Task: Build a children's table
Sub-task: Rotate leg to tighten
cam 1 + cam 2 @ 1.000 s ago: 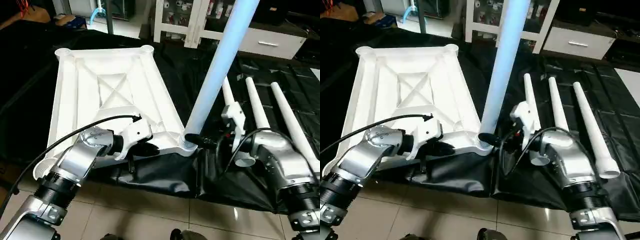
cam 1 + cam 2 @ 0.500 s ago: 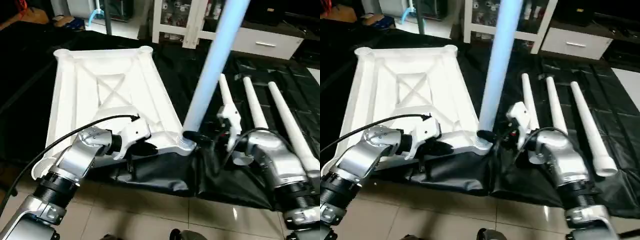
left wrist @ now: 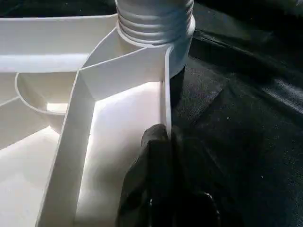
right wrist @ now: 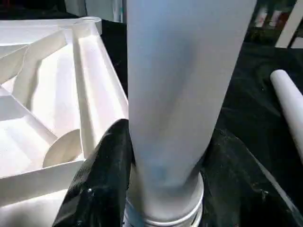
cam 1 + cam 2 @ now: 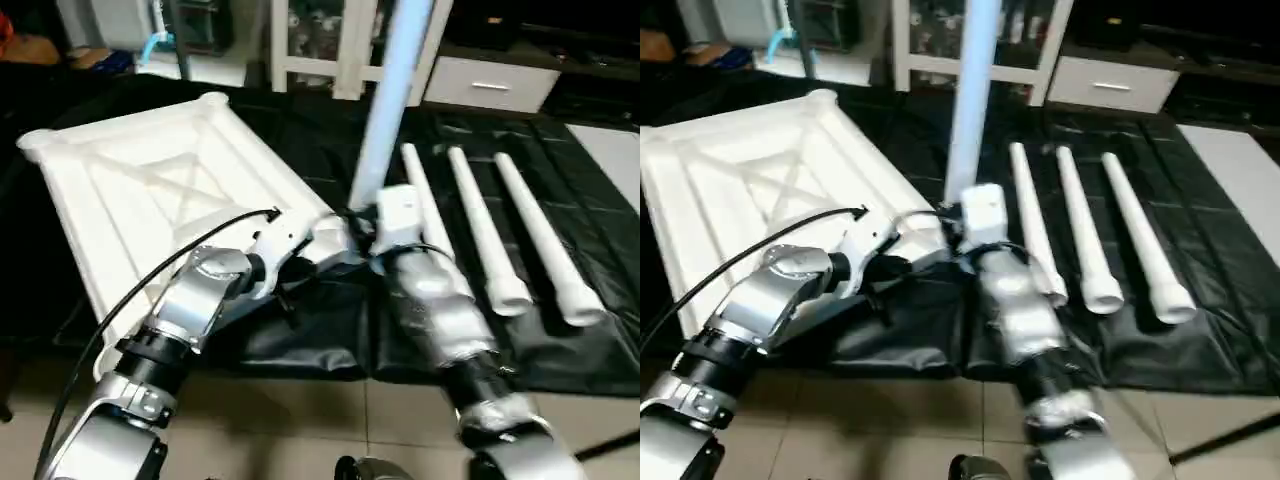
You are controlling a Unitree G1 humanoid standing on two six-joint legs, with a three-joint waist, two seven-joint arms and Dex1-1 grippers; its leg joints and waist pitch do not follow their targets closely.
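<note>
Table top (image 5: 150, 190) lying upside down on black sheeting (image 5: 330, 330) at left, X-ribbed underside facing up, far corner sockets visible at the far left and far centre. Left arm (image 5: 195, 300) reaching forward and rightward from the near left, silver forearm angled up toward the near right corner of the top, black cable arcing over the wrist. Left gripper (image 3: 163, 142) clenched on the thin white side wall of the top, just short of the corner socket; black fingers (image 3: 151, 161) pinched together with the rim between them.

Upright leg (image 5: 390, 110) standing in the near right corner socket (image 3: 156, 21), tilted slightly, pale blue-white in the light, ribbed collar seen at its foot. Right arm (image 5: 440, 320) extending straight forward from the near centre-right, forearm nearly in line with the standing leg. Right gripper (image 4: 161, 161) grasping the base of the upright leg, one black finger (image 4: 106, 165) on each side of the tube just above the collar.

Three spare legs (image 5: 480, 235) lying side by side on the sheeting to the right, narrow ends pointing far, wide open ends near. White cabinet (image 5: 330, 50) with glass doors along the far edge, white drawer unit (image 5: 480, 85) to its right.

No readable brand, label or writing on any part.
</note>
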